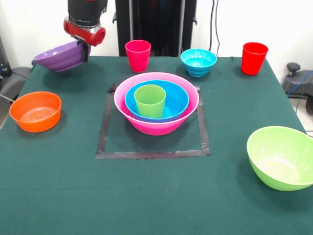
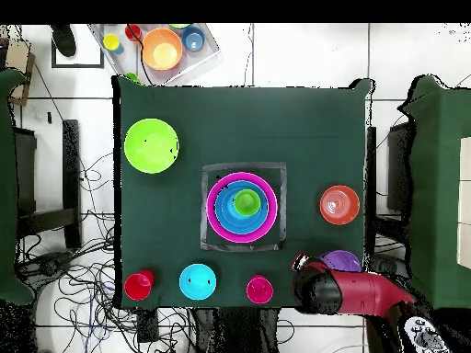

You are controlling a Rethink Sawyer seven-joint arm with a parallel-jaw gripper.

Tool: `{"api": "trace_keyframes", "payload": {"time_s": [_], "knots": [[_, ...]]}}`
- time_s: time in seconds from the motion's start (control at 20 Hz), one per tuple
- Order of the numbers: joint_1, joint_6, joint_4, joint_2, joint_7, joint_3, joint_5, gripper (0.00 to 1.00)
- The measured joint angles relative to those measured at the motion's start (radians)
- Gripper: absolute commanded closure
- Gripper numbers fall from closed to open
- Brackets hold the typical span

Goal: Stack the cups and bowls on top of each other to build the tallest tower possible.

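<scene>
Bright, even light falls from above. Soft short shadows sit under the pink bowl and orange bowl. Faint glare marks the green bowl. The front view is sharp.

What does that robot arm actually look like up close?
The arm is a thick black cylinder ending in a glossy red rounded collar, with a small dark gripper below it. From overhead it shows as a chunky red and black tube.

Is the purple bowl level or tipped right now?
Tipped. The purple bowl hangs off the table, its rim slanting up to the hand, which grips that edge.
</scene>
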Motion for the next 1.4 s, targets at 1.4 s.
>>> {"api": "trace_keyframes", "payload": {"time_s": [1.4], "knots": [[0.351, 0.560, -0.212, -0.152, 0.000, 0.156, 0.260, 1.00]]}}
